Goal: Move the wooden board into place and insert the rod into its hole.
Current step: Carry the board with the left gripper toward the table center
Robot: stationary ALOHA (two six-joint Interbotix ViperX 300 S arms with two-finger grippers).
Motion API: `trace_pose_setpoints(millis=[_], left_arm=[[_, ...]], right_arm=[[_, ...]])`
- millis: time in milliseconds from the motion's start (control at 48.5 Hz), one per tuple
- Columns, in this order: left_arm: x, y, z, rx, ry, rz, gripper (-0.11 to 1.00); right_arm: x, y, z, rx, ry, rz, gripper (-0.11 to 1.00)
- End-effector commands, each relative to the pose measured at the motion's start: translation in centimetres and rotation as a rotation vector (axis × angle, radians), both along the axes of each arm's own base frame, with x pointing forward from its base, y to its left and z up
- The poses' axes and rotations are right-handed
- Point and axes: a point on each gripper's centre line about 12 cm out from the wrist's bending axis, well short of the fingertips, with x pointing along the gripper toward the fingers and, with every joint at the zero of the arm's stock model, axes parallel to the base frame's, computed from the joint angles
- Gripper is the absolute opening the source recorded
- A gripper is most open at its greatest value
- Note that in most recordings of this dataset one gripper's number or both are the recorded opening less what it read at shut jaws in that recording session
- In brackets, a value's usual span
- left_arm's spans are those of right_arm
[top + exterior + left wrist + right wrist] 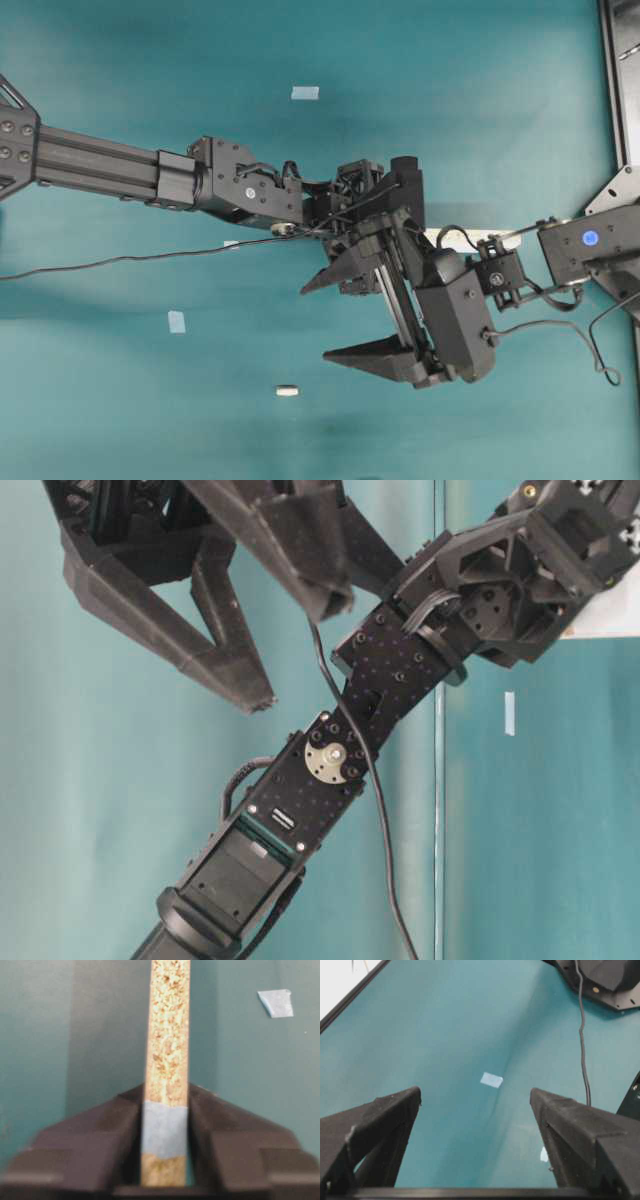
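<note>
The wooden board [169,1030] stands on edge between my left gripper's [166,1095] fingers, its speckled edge running away from the camera with a blue tape patch [165,1130] across it. The fingers flank it with a thin gap on each side, so this gripper is narrowly open. In the overhead view a pale stretch of the board [455,240] shows behind the crossed arms. The rod [287,390] lies alone on the teal table, below and left of my right gripper [314,323]. That gripper hangs wide open above the table with nothing between its fingers [395,1110].
Small light-blue tape squares lie on the table [305,93], [177,321], [491,1080]. A black cable [120,260] trails left from the left wrist. The right arm [450,310] crosses over the left gripper. A dark frame [615,80] edges the table's right side.
</note>
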Motion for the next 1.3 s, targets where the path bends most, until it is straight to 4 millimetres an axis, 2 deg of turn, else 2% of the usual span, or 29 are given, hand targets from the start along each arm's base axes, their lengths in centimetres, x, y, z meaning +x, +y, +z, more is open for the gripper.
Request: trace_pose_setpoints(millis=[0, 82, 103, 206, 371, 700, 1009, 1277], left_arm=[[0.7, 0.1, 1.9, 0.006, -0.046, -0.002, 0.38], [0.7, 0.1, 2.1, 0.008, -0.046, -0.004, 0.62], [0.7, 0.1, 2.2, 0.008, -0.047, -0.004, 0.63], [0.7, 0.2, 2.5, 0.008, -0.052, -0.003, 0.58], [0.3, 0.2, 3.7, 0.008, -0.063, -0.003, 0.58], [-3.2, 0.1, 4.9, 0.007, -0.020, -0.004, 0.58], [-5.7, 0.1, 3.3, 0.007, 0.019, -0.003, 0.58], [-6.9, 0.2, 1.2, 0.020, -0.088, 0.008, 0.58]], right_arm=[[-0.1, 0.0, 1.4, 0.009, -0.042, 0.002, 0.99], [-0.2, 0.0, 1.4, 0.010, -0.043, 0.002, 0.99], [-0.2, 0.0, 1.3, 0.009, -0.040, 0.002, 0.99], [-0.3, 0.0, 1.3, 0.009, -0.040, 0.002, 0.99], [-0.4, -0.1, 1.4, 0.009, -0.042, 0.002, 0.99], [-0.6, -0.1, 1.3, 0.008, -0.037, 0.001, 0.99], [-0.6, -0.1, 1.3, 0.007, -0.036, 0.001, 0.99], [-0.8, -0.3, 0.8, -0.006, 0.026, -0.009, 0.99]])
